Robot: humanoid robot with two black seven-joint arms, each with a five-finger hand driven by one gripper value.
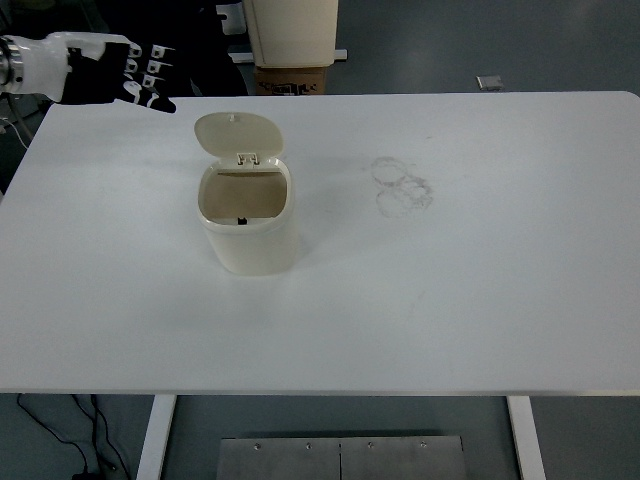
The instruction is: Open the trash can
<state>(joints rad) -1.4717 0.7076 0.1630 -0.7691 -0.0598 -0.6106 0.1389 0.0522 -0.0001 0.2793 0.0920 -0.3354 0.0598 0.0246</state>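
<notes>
The trash can [248,215] looks light, stiff plastic, well apart from the left hand [130,80]. Its hinged lid [237,133] stands open; the fingers [152,84] hang relaxed, holding nothing.

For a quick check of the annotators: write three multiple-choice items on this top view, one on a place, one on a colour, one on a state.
1. Where does the left hand show?
A. upper left corner, above the table's far edge
B. inside the can
C. lower right corner

2. What colour is the trash can?
A. red
B. cream
C. black

3. How is the can's lid?
A. shut flat
C. flipped up and back
B. lying off on the table

Answers: 1 A, the arm enters at the top left, clear of the can. 2 B, its body is pale cream. 3 C, the lid stands hinged behind the open mouth.
</notes>
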